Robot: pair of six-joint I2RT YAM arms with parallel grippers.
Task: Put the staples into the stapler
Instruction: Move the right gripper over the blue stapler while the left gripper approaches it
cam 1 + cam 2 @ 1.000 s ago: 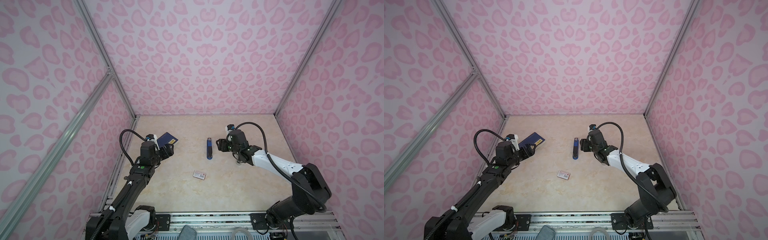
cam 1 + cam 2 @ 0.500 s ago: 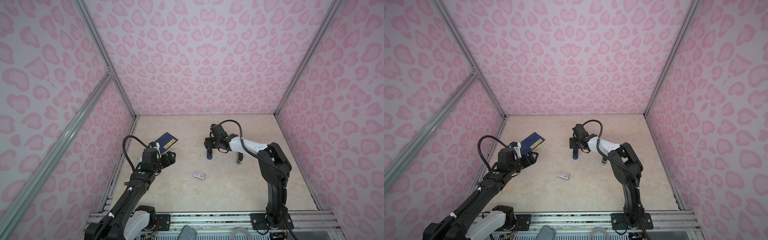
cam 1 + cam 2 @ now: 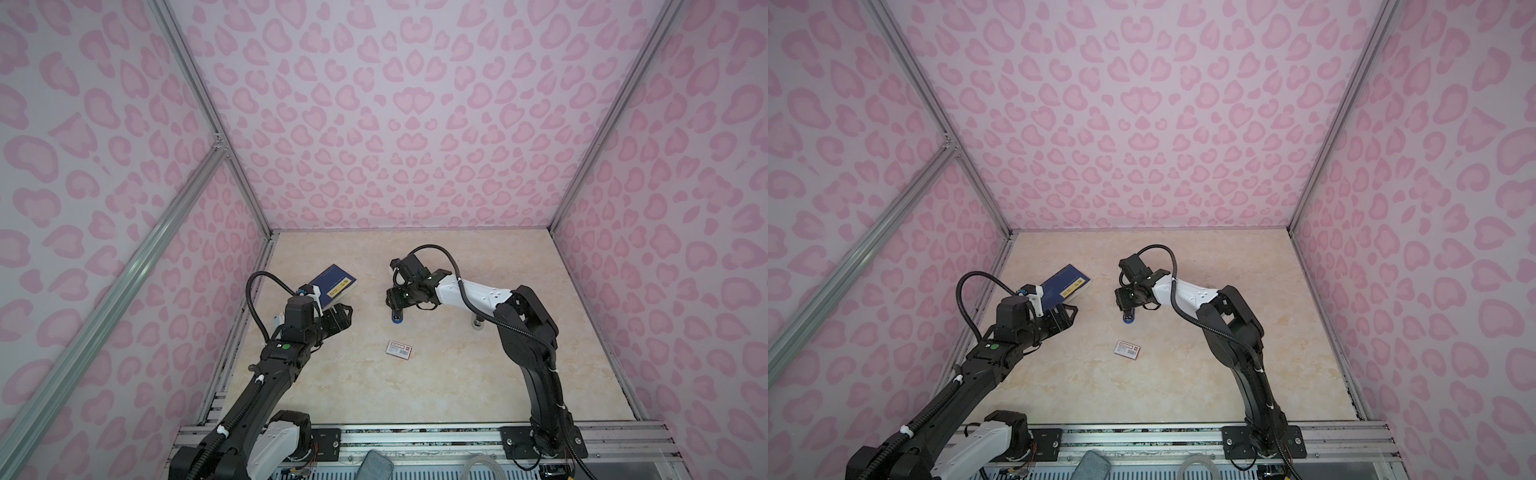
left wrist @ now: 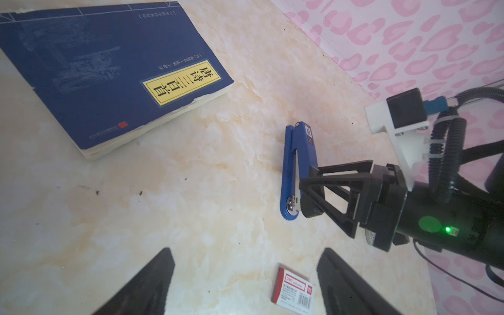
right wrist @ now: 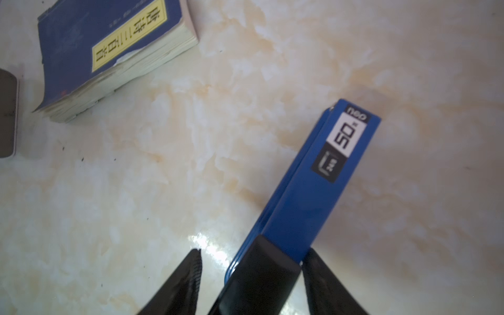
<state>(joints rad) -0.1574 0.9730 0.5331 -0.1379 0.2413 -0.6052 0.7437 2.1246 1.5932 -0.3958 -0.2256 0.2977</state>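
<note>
Right gripper [image 5: 252, 252] swung in from side, now straddles riveted end of stapler [image 5: 313, 191]; jaws part-open, gap on one side, no grip yet. Left gripper [image 4: 245, 251] wide, empty, beside book [image 4: 109, 68]. Staples [image 3: 398, 349] boxed, untouched on table [image 3: 457, 374], near stapler. Opening, unboxing and loading all remain.

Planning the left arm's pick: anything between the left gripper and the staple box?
Nothing visible. The staple box lies on bare table just past the open left gripper; book and stapler sit clear of that path.
</note>
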